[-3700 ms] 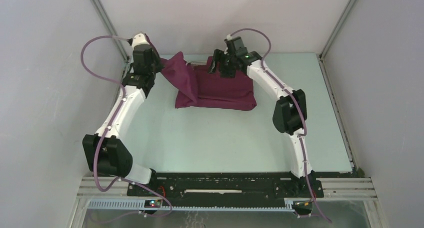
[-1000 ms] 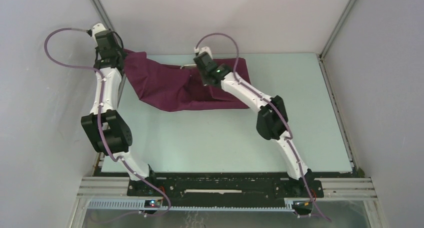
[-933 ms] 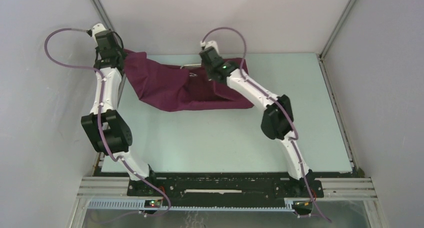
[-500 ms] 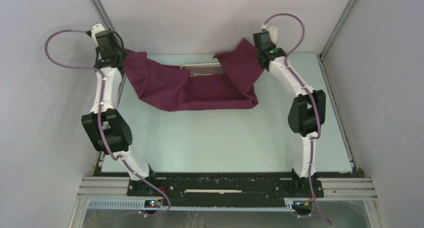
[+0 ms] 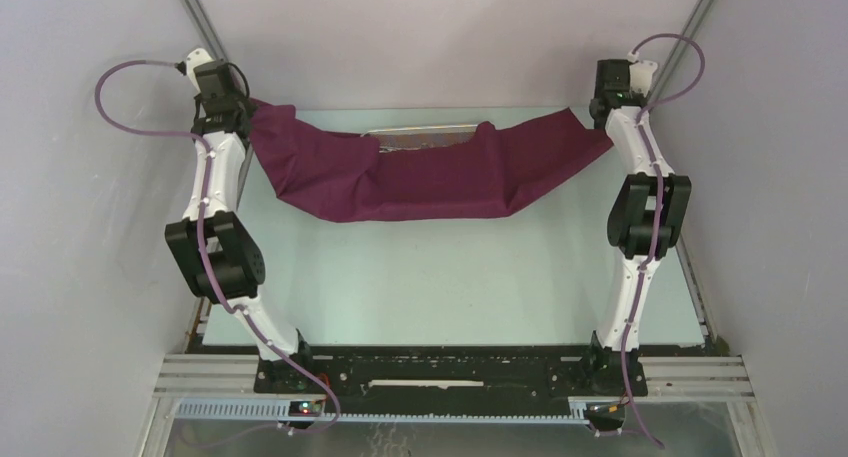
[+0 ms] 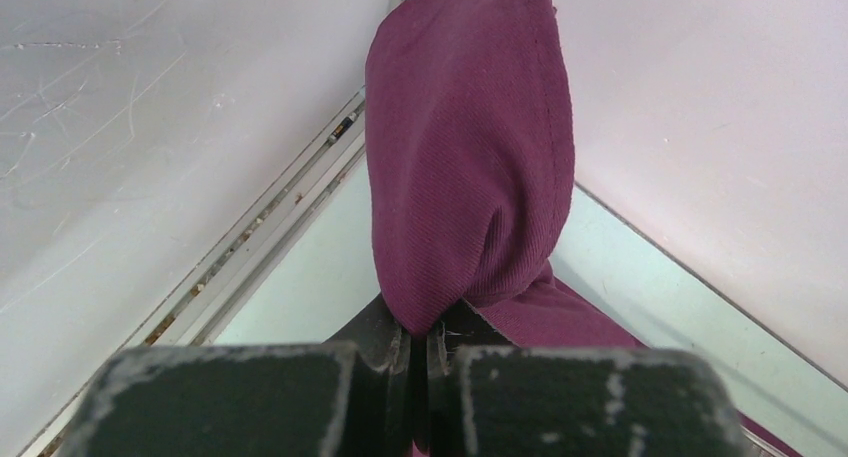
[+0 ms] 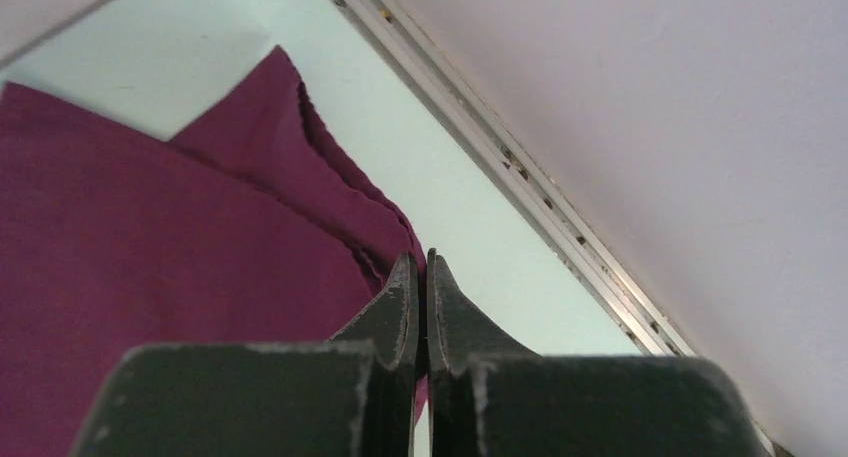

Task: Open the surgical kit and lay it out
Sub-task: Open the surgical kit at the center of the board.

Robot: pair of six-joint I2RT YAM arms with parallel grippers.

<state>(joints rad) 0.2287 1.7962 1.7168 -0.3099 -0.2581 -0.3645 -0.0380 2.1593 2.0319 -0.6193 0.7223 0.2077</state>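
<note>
Maroon cloth wrap (image 5: pixel 420 182) slung side to side along far edge of table (image 5: pixel 450 277), sagging mid-span by wire-mesh tray (image 5: pixel 425 134). Left gripper (image 6: pixel 418 335) pinched tight on left corner, right gripper (image 7: pixel 421 267) likewise on right corner — long axis straight between them. Probably next: lower both corners outward, flat.

Tray (image 5: pixel 425 135) mostly under cloth (image 5: pixel 400 182); only a rim strip shows upper centre, contents hidden. Top view hides both grips. Cloth tip goes behind right fingers (image 7: pixel 402 307); cloth cut off at frame left.
</note>
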